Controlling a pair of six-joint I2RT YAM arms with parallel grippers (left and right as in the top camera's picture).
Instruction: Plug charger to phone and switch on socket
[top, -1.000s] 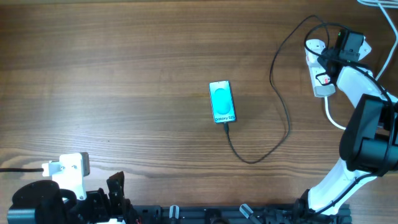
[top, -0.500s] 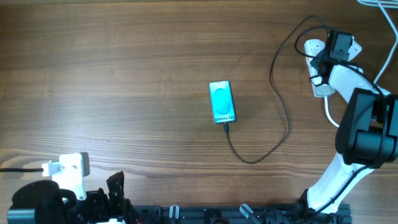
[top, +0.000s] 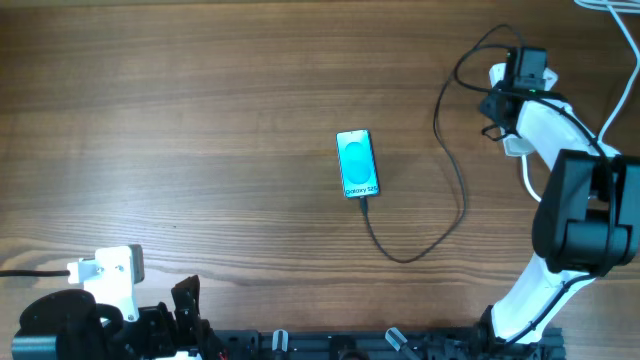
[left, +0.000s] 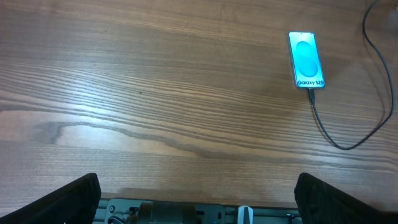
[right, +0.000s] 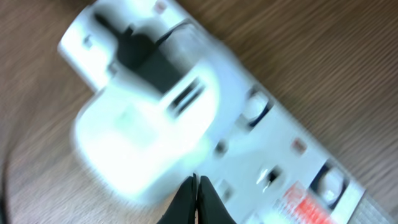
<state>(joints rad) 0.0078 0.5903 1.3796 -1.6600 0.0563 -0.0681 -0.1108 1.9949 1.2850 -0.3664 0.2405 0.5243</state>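
The phone (top: 357, 164) lies at the table's middle, cyan screen up, "Galaxy S25" at its near end; it also shows in the left wrist view (left: 306, 60). The thin black charger cable (top: 455, 170) runs from the phone's near end, loops right and up to the white socket strip (top: 500, 75) at the far right. My right gripper (top: 497, 100) is over the strip. In the right wrist view its fingers (right: 196, 186) are shut and empty, their tips right above the strip (right: 273, 143) beside a white adapter (right: 143, 130). My left gripper (left: 199, 205) is open and empty at the table's near edge.
A thick white cord (top: 535, 190) curves down from the strip past my right arm. More white cords (top: 615, 20) run off the far right corner. The robot base rail (top: 330, 345) lines the near edge.
My right gripper has moved left and slightly nearer the front along the socket strip. The phone, the cable and the left arm have not moved.
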